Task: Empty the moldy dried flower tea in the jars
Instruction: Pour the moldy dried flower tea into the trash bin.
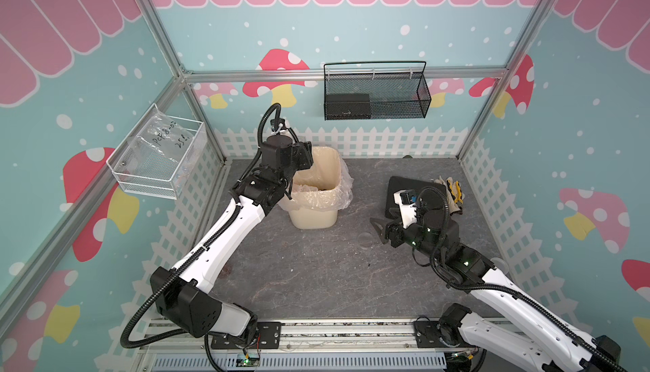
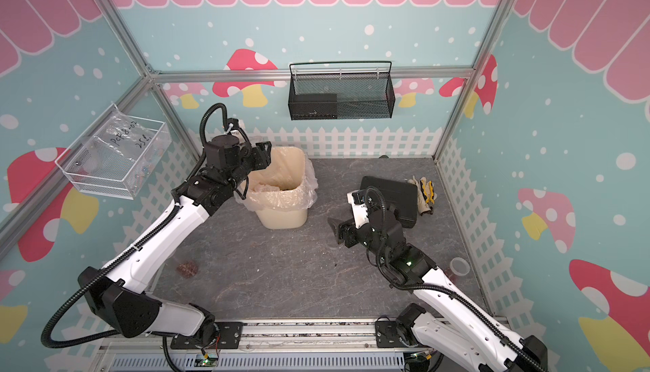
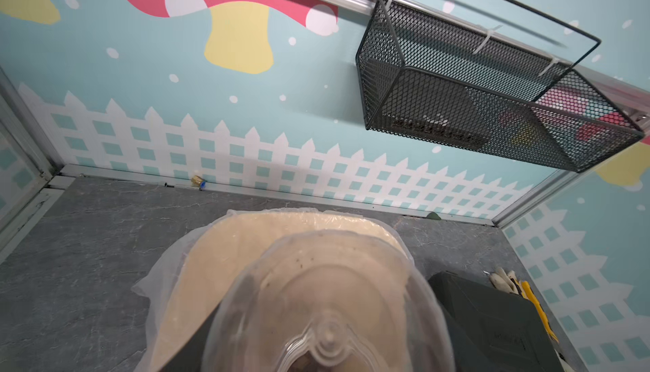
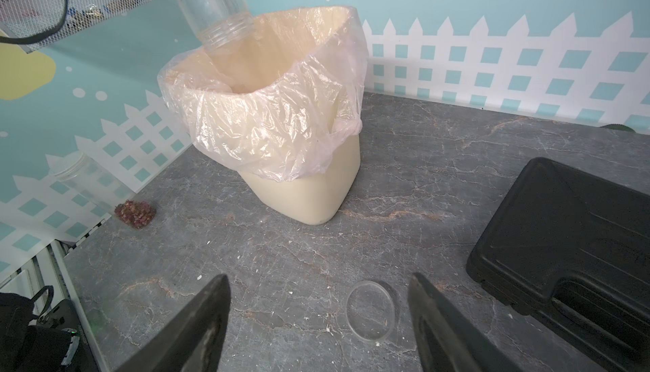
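The grey table [image 1: 316, 282] carries a cream bin [image 1: 316, 212] at the back. The left gripper [image 2: 262, 157] pinches a clear jar [image 4: 218, 11] tilted mouth-down over the bin's liner. The jar looks all but emptied, so I'd call this the pouring step. The right gripper [image 4: 318, 277] hangs spread and empty above a lid disc [image 4: 369, 312]. Reddish dried flower tea [image 4: 135, 213] shows at the foot of a second jar [image 4: 81, 176] by the left wall. Next, I reckon: put this one down and fetch that one.
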Motion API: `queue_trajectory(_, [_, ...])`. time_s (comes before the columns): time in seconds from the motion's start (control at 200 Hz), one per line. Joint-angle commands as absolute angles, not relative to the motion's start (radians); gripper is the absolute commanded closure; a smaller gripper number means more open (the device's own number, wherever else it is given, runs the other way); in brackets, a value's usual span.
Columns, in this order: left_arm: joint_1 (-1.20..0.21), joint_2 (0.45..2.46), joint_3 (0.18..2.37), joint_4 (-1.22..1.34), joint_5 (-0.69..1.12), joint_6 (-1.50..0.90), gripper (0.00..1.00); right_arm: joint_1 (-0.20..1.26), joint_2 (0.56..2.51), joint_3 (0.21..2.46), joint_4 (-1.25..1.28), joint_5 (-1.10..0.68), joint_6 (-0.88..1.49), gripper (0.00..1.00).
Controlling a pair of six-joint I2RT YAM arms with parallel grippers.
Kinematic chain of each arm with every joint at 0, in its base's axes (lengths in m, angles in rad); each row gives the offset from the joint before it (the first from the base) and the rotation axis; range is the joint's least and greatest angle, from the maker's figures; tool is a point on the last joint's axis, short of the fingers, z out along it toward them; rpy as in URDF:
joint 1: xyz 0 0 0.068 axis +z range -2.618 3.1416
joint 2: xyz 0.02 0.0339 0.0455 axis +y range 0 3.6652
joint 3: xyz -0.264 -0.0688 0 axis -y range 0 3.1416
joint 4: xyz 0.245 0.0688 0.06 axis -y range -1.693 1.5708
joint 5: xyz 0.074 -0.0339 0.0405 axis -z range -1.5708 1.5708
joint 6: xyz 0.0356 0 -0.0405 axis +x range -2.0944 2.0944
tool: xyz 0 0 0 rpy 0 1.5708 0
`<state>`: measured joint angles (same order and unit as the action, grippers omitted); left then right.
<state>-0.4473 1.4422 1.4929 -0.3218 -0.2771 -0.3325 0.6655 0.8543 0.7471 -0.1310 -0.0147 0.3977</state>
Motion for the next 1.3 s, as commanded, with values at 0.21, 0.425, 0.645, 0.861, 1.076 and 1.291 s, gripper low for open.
queue_trajectory(0.21, [-0.429,1.401,1.475,-0.328,-0.212,-0.406,1.0,0.66,0.867,0.739,-0.12,-0.02,0.402,0.19])
queue_trajectory(0.425, [-0.416,1.4,1.465,-0.319,-0.159,-0.458,1.0,0.66,0.867,0.738,-0.12,-0.02,0.388,0.19])
queue_trajectory(0.645, [-0.355,1.401,1.435,-0.296,-0.06,-0.551,1.0,0.66,0.869,0.729,-0.12,-0.025,0.391,0.19])
queue_trajectory(0.861, [-0.373,1.384,1.417,-0.286,-0.074,-0.523,1.0,0.66,0.839,0.698,-0.112,-0.016,0.402,0.19])
queue_trajectory(1.076, [-0.424,1.376,1.444,-0.32,-0.184,-0.418,1.0,0.66,0.813,0.673,-0.11,-0.011,0.407,0.19])
queue_trajectory(1.291, [-0.472,1.375,1.473,-0.34,-0.236,-0.383,1.0,0.66,0.792,0.656,-0.111,-0.01,0.407,0.19])
